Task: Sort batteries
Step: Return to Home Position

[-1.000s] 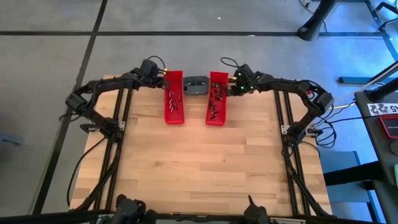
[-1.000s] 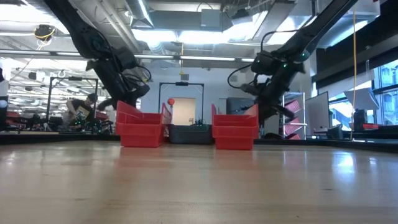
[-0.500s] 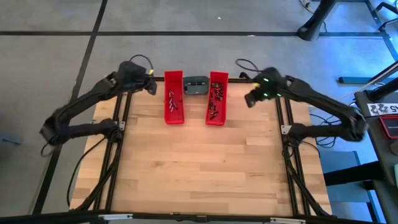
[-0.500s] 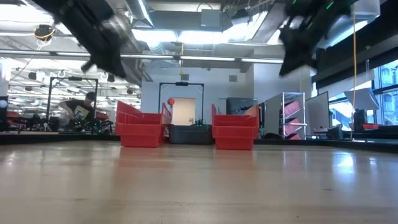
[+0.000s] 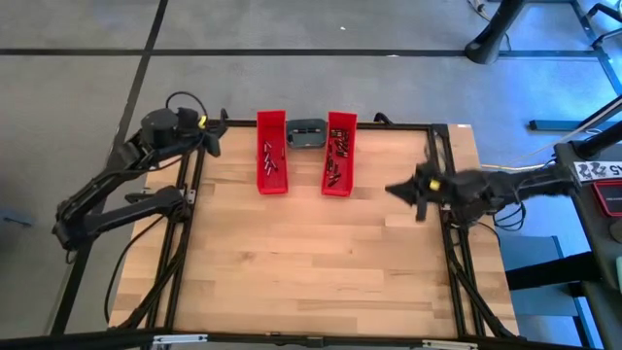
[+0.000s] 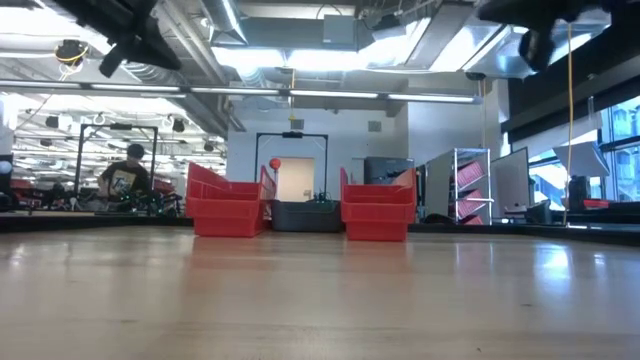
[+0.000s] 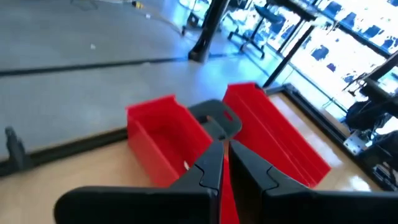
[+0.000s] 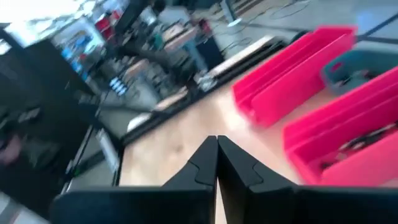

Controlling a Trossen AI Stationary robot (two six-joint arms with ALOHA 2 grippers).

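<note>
The wooden bench (image 5: 311, 262) stretches away from me, and the first thing over it is the right gripper (image 5: 393, 190), hanging above the right side by the frame rail, nearer than the bins and well apart from them. Its fingers (image 8: 199, 163) are pressed together with nothing between them. Farther off, the left gripper (image 5: 215, 134) hangs over the far left corner, well to the left of the bins. Its fingers (image 7: 208, 168) are also closed tight on nothing. At the far edge the left red bin (image 5: 271, 167) and the right red bin (image 5: 339, 170) lie lengthwise side by side, and the grey-blue dish (image 5: 307, 134) sits between their far ends. The batteries (image 5: 270, 156) lie inside the two red bins, pale silvery ones in the left and a darker cluster in the right. I cannot tell what the dish holds. Beyond the bench, a person (image 6: 126, 178) is upright at the left of the room.
</note>
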